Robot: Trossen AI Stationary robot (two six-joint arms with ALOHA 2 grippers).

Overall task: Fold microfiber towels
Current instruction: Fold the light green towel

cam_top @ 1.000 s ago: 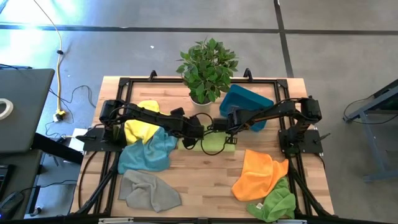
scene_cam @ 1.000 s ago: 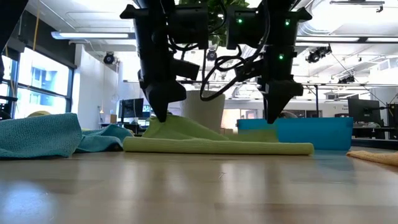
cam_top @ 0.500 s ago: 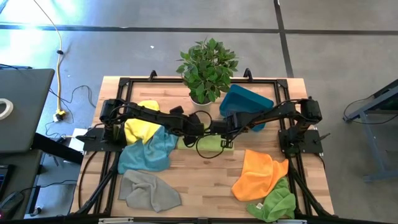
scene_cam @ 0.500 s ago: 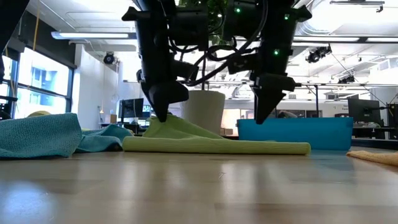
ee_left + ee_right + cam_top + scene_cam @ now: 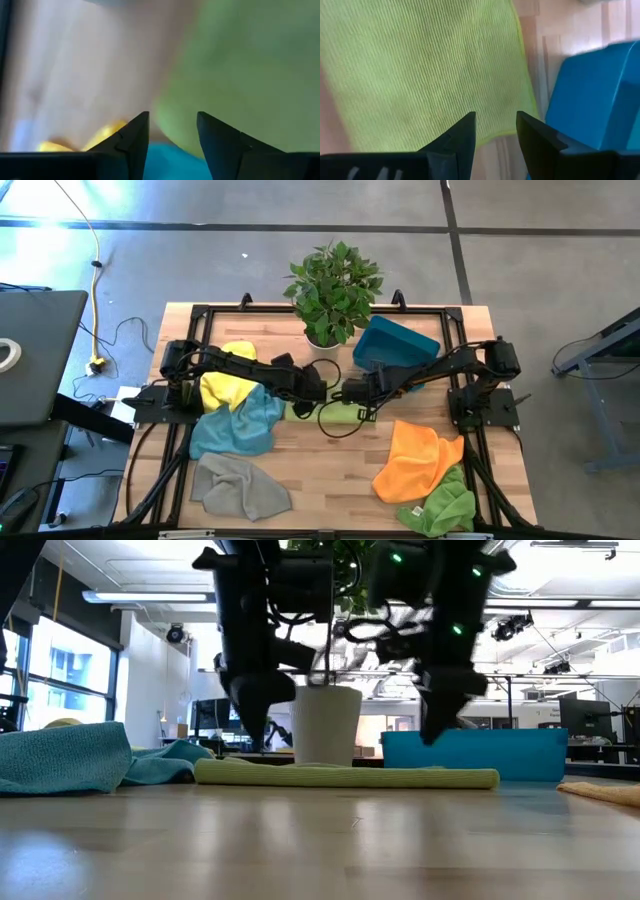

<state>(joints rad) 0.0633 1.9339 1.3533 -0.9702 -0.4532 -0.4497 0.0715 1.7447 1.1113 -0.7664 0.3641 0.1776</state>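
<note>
A light green towel (image 5: pixel 345 776), finely ribbed, is seen folded flat at the middle of the surface (image 5: pixel 330 460), with the left hand (image 5: pixel 250 730) and right hand (image 5: pixel 435 730) spread above it, gripping nothing.

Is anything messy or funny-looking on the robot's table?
A bit. The teal bin sits turned at an angle beside the potted plant. The blue towel lies crumpled, overlapping the yellow towel, and the orange towel lies partly over a green towel. The light green towel in the middle lies neatly flat.
</note>
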